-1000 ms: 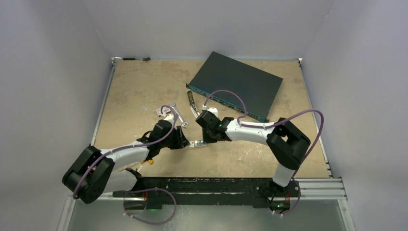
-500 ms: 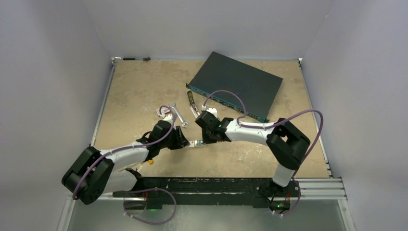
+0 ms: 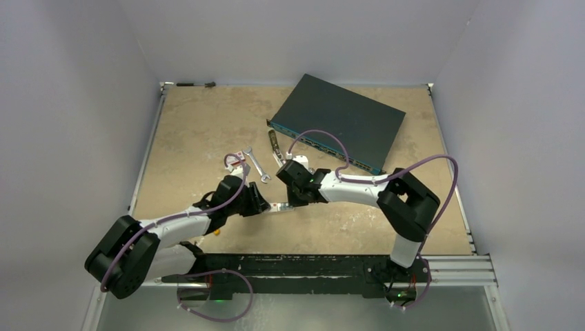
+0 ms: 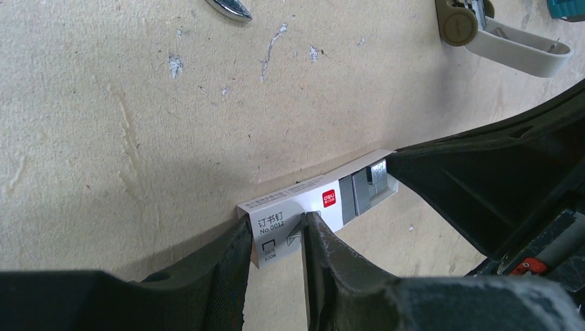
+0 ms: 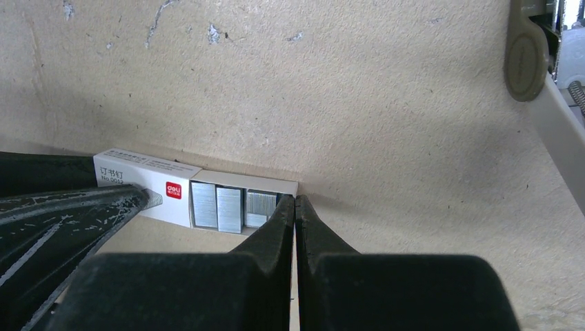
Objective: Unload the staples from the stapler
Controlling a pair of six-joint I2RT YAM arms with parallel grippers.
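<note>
The stapler lies opened out on the table, pale grey-green, beyond both grippers; it also shows at the right edge of the right wrist view as the stapler and in the top view as the stapler. Whether staples sit in its channel cannot be seen. My left gripper is shut on a small white staple box. The box's tray is slid out, showing silvery staple strips. My right gripper is shut, tips against the tray's open end.
A dark network switch lies at the back right. A silver wrench and a small red-and-white item lie left of the stapler. A tiny yellow piece sits near the left arm.
Both grippers and the staple box between them have shifted slightly to the left. The grips look unchanged.
</note>
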